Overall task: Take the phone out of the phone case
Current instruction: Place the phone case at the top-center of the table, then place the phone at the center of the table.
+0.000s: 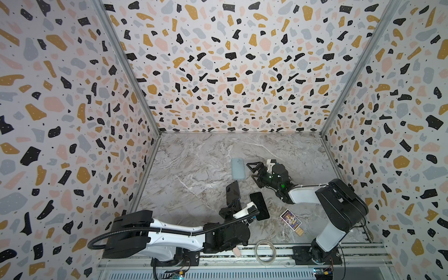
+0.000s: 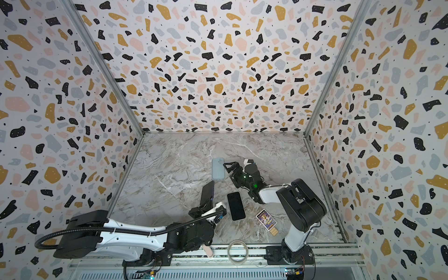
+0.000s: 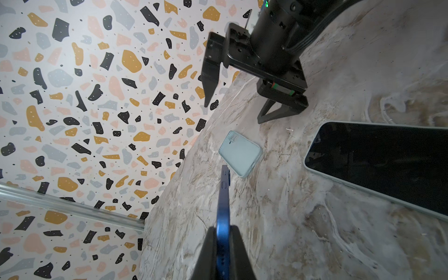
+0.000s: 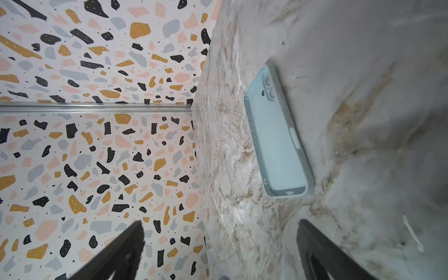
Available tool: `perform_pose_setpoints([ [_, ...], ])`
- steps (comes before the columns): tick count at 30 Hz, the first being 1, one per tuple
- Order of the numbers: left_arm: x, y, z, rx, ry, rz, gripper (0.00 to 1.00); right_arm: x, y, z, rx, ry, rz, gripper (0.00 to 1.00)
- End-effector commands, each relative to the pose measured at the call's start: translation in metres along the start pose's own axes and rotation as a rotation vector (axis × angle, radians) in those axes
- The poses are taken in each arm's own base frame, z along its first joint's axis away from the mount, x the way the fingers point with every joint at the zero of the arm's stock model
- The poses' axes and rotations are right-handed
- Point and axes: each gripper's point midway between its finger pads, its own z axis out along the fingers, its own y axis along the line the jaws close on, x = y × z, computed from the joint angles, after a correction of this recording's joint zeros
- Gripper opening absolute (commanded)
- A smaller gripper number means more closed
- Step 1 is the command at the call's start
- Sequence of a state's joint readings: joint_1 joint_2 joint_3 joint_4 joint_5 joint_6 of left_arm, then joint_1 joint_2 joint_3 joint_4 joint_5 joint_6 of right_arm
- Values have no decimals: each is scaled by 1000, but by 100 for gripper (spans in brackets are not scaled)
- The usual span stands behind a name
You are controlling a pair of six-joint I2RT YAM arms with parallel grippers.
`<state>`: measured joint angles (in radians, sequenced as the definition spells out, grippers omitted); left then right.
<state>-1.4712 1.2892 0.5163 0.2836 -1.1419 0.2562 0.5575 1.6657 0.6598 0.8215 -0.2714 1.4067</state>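
1. Left pincer (image 1: 233, 204) is clenching the lower end of the phone (image 1: 232, 191), a little below frame centre in both top views.
2. Phone is standing on end, leaning, with its dark face showing. Cannot tell whether its lower end is touching the bench (image 1: 189, 169).
3. In the left wrist view, the fingers (image 3: 208, 254) are pressing on both faces of the phone (image 3: 223, 206). Its blue edge with the side buttons is facing the camera.
4. Case (image 1: 237, 168) is lying flat and empty on the bench, near frame centre. It is sitting just above the phone in the picture and apart from it.
5. Right pincer (image 1: 253, 173) is released, with its jaws standing wide and nothing between them. It is hanging just right of the case with its tips pointing toward it.
6. In the right wrist view, the case (image 4: 276, 140) is lying ahead of the spread fingers (image 4: 126, 244), open side up and camera cutouts showing.
7. Second phone (image 1: 259, 206) is lying screen up on the bench, to the lower right of the held phone and just beside the left pincer.
8. Printed box (image 1: 290, 219) is lying further right, and a clear ring (image 1: 265, 252) is resting on the rail at the bottom edge.
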Motion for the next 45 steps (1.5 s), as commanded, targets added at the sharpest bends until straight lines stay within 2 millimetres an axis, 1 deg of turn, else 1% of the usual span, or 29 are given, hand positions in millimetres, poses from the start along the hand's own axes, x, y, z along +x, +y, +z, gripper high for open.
perform_pose_setpoints([
  [1, -2, -5, 1, 7, -8, -49, 0, -8, 15, -17, -13, -30, -56, 99],
  [5, 5, -18, 5, 23, 8, -17, 0, -15, 26, -38, -40, -44, -90, 99],
  [9, 10, -25, 11, 35, 22, -14, 0, -21, 35, -58, -50, -75, -123, 99],
  [14, 14, -35, 17, 77, 32, 25, 0, -26, 51, -79, -71, -109, -169, 99],
  [18, 15, -40, 22, 115, 39, 52, 0, -28, 54, -91, -76, -130, -183, 99],
  [20, 16, -45, 23, 139, 38, 65, 0, -30, 51, -96, -73, -138, -178, 99],
  [25, 20, -51, 27, 134, 45, 101, 0, -29, 47, -102, -82, -137, -169, 99],
  [31, 19, -48, 27, 120, 16, 103, 0, -29, 42, -104, -88, -137, -158, 99],
  [36, 11, -44, 21, 131, -21, 77, 0, -29, 41, -103, -93, -129, -155, 99],
  [45, 13, -48, 22, 138, -40, 77, 0, -27, 37, -98, -104, -113, -143, 99],
])
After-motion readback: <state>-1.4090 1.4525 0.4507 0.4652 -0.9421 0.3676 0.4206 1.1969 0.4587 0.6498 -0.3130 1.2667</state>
